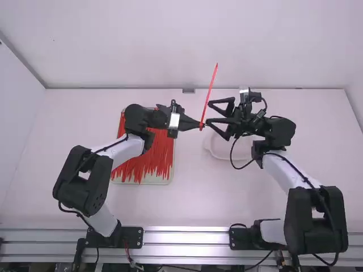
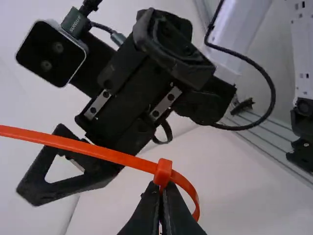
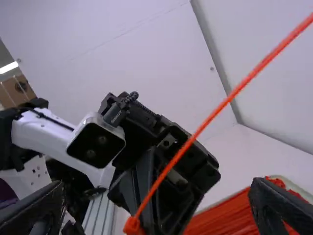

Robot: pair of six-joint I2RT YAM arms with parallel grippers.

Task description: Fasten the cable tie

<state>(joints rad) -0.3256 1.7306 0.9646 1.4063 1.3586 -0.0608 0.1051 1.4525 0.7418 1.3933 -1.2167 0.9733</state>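
A red cable tie (image 1: 209, 93) stands upright over the middle of the table, its tail pointing up. Its head (image 2: 164, 169) has the tail threaded through, leaving a small loop (image 2: 194, 198). My left gripper (image 1: 197, 124) (image 2: 159, 196) is shut on the tie just below the head. My right gripper (image 1: 209, 113) faces it from the right, open wide, with the tail (image 3: 220, 105) passing between its fingers untouched. One of its triangular fingers (image 2: 51, 171) sits behind the tail.
A tray (image 1: 170, 170) holding a pile of several red cable ties (image 1: 144, 158) lies under the left arm. A pale round dish (image 1: 215, 148) sits below the right gripper. Open table lies in front and to the far sides.
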